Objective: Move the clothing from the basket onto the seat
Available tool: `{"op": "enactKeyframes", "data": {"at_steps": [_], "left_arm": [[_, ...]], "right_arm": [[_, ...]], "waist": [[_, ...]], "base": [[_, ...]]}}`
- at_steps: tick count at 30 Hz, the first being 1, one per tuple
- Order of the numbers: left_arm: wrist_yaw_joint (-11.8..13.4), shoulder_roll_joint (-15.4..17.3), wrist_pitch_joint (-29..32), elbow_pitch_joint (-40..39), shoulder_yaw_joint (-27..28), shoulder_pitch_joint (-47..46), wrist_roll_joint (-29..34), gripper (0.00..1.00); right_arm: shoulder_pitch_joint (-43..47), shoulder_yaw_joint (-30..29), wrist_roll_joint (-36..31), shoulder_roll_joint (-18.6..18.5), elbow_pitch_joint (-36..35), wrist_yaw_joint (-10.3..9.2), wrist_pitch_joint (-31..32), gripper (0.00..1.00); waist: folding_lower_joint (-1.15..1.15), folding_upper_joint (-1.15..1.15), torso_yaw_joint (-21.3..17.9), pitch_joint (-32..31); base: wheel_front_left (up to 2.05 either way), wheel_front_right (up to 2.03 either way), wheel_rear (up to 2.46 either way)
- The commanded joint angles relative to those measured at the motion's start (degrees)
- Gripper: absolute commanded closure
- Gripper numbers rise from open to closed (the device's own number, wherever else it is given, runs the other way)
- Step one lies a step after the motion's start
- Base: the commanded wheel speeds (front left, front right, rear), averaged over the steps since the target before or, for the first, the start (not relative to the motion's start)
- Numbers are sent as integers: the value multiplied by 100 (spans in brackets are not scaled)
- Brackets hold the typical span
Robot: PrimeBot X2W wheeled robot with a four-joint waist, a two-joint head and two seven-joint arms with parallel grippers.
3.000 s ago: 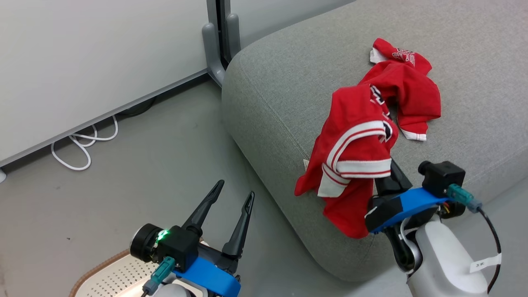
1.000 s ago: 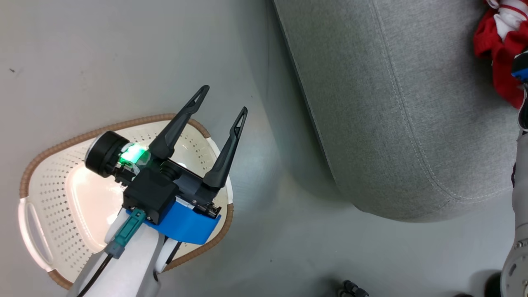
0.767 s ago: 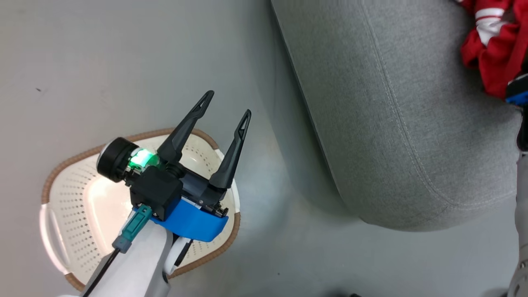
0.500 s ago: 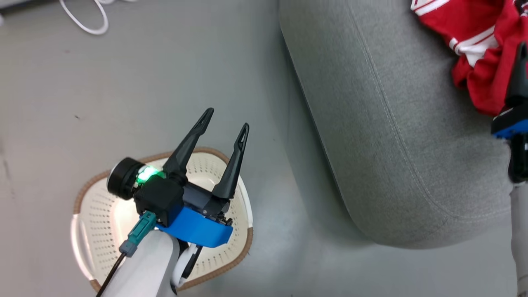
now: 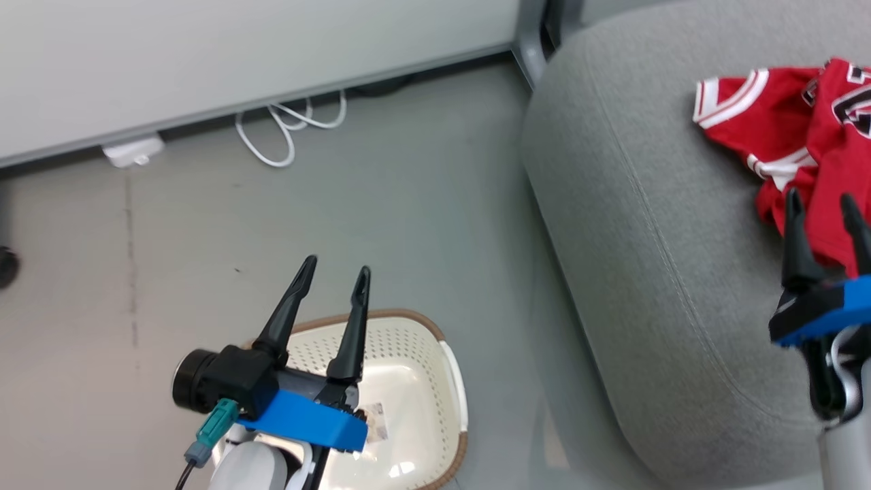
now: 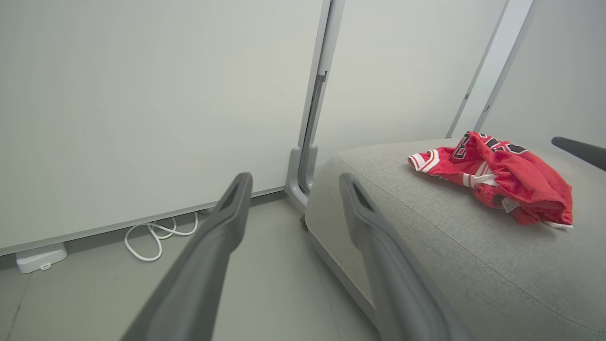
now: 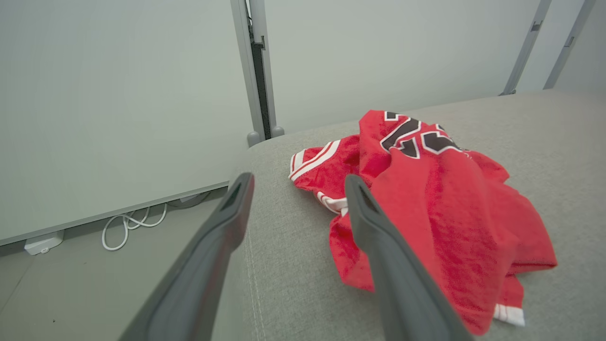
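Observation:
The clothing [image 5: 782,136], a red heap with white stripe trim and black-white lettering, lies on the light grey seat [image 5: 646,238]. My right gripper [image 5: 820,199] stands open just in front of the heap, holding nothing. From the right wrist, the clothing [image 7: 426,199] rests on the seat [image 7: 293,265] beyond my open right gripper [image 7: 298,180]. The cream basket [image 5: 450,381] sits on the floor with no clothing inside, and my left gripper [image 5: 337,267] hangs open above it. The left wrist view shows that open gripper [image 6: 294,179], the clothing [image 6: 502,175] and the seat [image 6: 426,227].
A white cable coil [image 5: 286,129] and a white adapter [image 5: 133,151] lie on the grey floor by the pale wall panel. A grey post [image 5: 527,41] stands at the seat's far corner. A small label [image 5: 373,415] is stuck inside the basket.
The head camera has swung, shifting the whole picture. My right gripper has let go of the striped jersey, which now lies on the seat. The left gripper stays open over the basket.

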Motion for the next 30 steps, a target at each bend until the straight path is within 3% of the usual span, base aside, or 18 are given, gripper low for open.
{"op": "enactKeyframes", "data": {"at_steps": [1, 14, 30], "left_arm": [[-40, -19, -26, 26, 76, 72, -21, 0], [-43, -174, -21, 553, 707, 531, -72, 0], [-43, -118, -22, 1108, 889, 572, -58, 0]], "right_arm": [[217, 8, -17, 46, -148, 3, 48, 0], [1791, -122, -309, 590, -1771, 3, 425, 0], [2634, 384, -149, 834, -1888, 3, 323, 0]], "waist": [[2, -1, 300, -327], [2, -1, 1066, -1012], [2, -1, 1500, -1547]], "base": [[0, 0, 0], [0, 0, 0], [0, 0, 0]]}}
